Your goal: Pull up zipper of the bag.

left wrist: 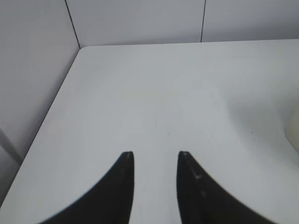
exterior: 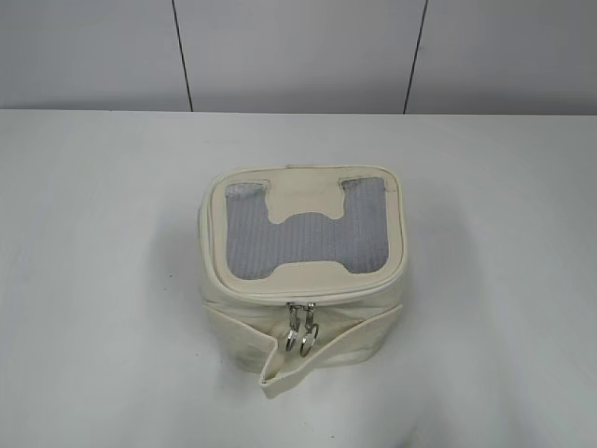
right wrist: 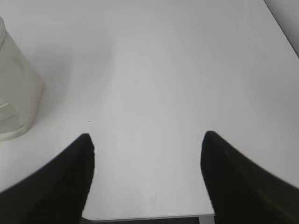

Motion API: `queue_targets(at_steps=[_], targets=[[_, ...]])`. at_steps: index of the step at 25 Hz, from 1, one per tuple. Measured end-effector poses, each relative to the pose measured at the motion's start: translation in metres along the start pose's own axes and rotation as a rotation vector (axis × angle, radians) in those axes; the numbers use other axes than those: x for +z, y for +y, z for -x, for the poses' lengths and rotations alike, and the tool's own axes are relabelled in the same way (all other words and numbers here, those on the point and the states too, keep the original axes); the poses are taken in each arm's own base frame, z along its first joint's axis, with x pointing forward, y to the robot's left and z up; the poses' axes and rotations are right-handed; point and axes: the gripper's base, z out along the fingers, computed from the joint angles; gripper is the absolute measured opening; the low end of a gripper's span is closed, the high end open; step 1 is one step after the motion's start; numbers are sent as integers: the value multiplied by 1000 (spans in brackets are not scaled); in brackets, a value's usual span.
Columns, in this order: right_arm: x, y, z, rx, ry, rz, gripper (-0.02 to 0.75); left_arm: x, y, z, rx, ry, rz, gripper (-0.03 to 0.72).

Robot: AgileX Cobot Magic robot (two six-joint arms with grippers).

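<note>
The cream-white boxy bag stands in the middle of the white table, its lid with the grey mesh window facing up. The zipper runs around the lid edge, with two silver sliders with ring pulls hanging side by side at the front. A loose cream strap droops at the front. Neither arm shows in the exterior view. My left gripper is open over bare table, with the bag's edge at far right. My right gripper is wide open and empty, with the bag's side at far left.
The white table extends on all sides of the bag. A grey panelled wall stands behind it. The left wrist view shows the table's left edge and corner; the right wrist view shows the near table edge.
</note>
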Motion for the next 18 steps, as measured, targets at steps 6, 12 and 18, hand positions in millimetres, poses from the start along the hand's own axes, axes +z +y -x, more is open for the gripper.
queue_targets(at_steps=[6,12,18], targets=[[0,0,0,0,0,1,560,0,0,0,0,-1,0,247],[0,0,0,0,0,1,560,0,0,0,0,-1,0,247],[0,0,0,0,0,1,560,0,0,0,0,-1,0,247]])
